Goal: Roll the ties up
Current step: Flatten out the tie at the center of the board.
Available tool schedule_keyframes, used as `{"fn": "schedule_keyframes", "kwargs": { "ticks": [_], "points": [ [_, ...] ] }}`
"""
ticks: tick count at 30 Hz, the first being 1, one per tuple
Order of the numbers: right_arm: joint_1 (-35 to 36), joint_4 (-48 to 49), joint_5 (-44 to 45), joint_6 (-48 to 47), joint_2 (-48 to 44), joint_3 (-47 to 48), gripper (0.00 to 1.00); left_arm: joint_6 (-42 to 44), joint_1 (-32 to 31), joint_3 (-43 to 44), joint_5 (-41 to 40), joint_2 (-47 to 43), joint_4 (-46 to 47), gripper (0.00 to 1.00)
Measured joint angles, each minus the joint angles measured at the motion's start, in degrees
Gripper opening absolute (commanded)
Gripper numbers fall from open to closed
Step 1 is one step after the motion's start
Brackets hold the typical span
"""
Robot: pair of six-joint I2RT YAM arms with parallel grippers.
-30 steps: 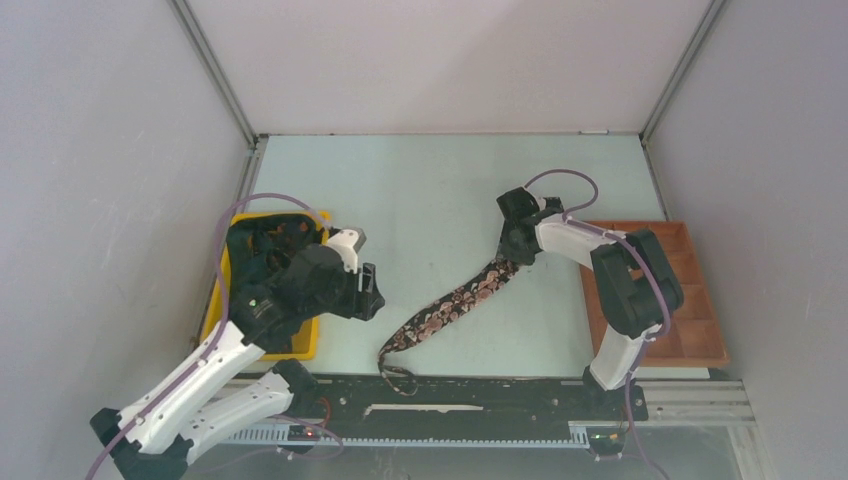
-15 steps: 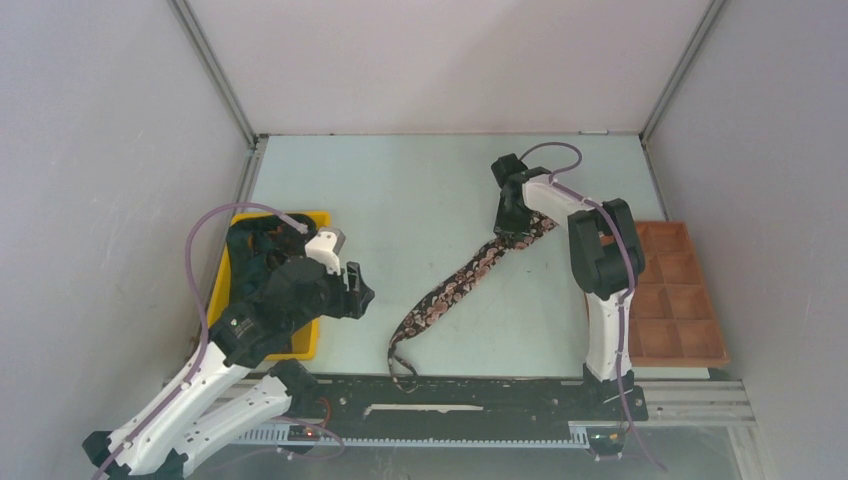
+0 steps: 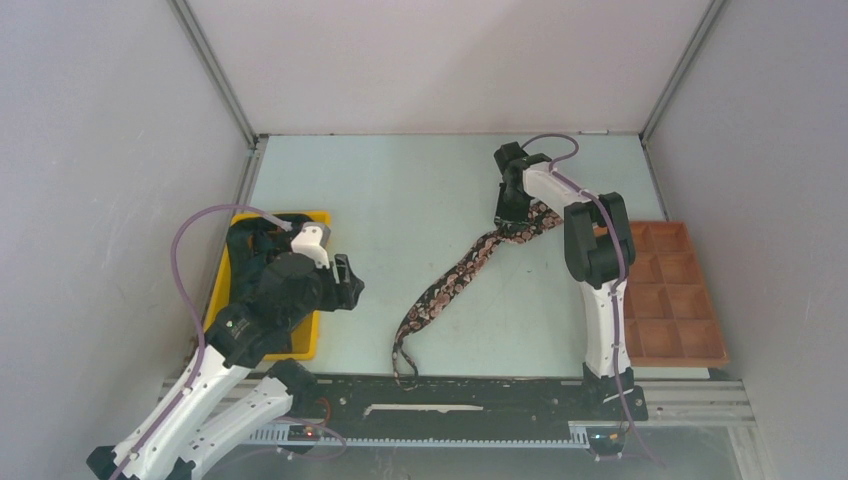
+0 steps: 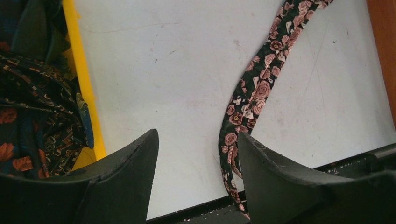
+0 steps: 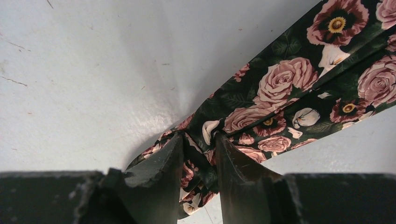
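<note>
One tie [image 3: 447,285] crosses the pale table [image 3: 380,190] — grey walls [image 3: 100,150] around.

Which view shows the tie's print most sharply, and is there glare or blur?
Right wrist: the black rose-printed fabric tie is sharpest; faint sheen on the pale table beside it. Left wrist: roses readable, left claw's fingers featureless black. Top external: even light, print only mottled specks.

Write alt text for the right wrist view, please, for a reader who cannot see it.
The right gripper, with two black fingers, pinches a bunched part of a black fabric necktie printed with pink roses. The necktie runs up to the right across a pale, lightly scratched table.
</note>
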Motion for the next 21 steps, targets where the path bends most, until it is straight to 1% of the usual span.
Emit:
{"fn": "schedule_keyframes", "kwargs": {
  "ticks": [2,6,7,8,12,15,18,21],
  "points": [
    [0.0,1.7,-0.2,-0.2,-1.1,-1.8,0.42,0.0,0.8,-0.2,0.0,-0.2,0.1,0.69],
    [0.1,5.6,-0.3,-0.8,-3.7,-5.6,0.69,0.0,1.2,-0.5,0.0,-0.2,0.1,0.69],
    [0.1,6.2,0.2,-1.2,-4.3,-6.5,0.75,0.0,1.3,-0.5,-0.1,-0.2,0.1,0.69],
    [0.0,6.5,0.8,-1.5,-4.9,-7.3,0.79,0.0,1.3,-0.5,-0.2,-0.3,0.1,0.69],
    [-1.1,8.1,2.8,-3.0,-7.9,-12.2,0.87,0.0,1.3,-0.5,-0.7,-1.4,0.1,0.69],
    [-3.1,9.5,2.3,-3.0,-10.1,-15.6,0.92,-0.1,1.3,-0.5,-1.2,-2.5,0.1,0.69],
    [-5.7,11.2,1.3,-2.4,-11.7,-18.1,0.93,-0.2,1.3,-0.5,-1.6,-2.9,0.1,0.69],
    [-6.6,12.2,0.4,-1.7,-12.0,-18.5,0.93,-0.4,1.3,-0.5,-1.6,-3.1,0.1,0.69]
  ]
}}
